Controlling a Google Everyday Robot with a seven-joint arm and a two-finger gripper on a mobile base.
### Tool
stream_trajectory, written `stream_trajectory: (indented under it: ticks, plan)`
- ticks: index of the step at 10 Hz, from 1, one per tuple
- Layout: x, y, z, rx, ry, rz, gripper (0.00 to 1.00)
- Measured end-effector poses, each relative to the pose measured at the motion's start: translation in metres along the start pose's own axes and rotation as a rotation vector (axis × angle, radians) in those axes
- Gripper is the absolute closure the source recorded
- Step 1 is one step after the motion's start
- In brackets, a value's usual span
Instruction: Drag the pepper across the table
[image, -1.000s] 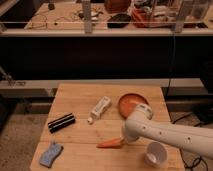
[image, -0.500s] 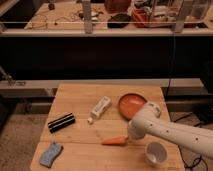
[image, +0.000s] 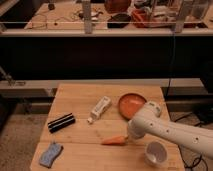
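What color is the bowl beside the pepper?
Orange bowl, camera view; shut gripper at the pepper.

My table (image: 75, 95), light wood planks, holds: pepper (image: 115, 141), orange bowl (image: 131, 104), white tube (image: 100, 108), black bar (image: 61, 122), blue sponge (image: 50, 154), white cup (image: 156, 152). My pincer (image: 129, 138), closed, touches the pepper's end.

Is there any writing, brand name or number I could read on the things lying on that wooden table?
No readable text anywhere.
White tube: any label is too blurred to read.
Black box: no legible marking.
Blue sponge, orange bowl, white cup, pepper: no writing visible.
Gripper, shut at the pepper's right end on the table: no lettering visible.
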Motion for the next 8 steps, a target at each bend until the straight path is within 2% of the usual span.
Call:
stream_trajectory:
  ticks: [8]
  plan:
    - [-0.0001, -0.005, -0.0029, 0.018, -0.006, 0.012, 1.0]
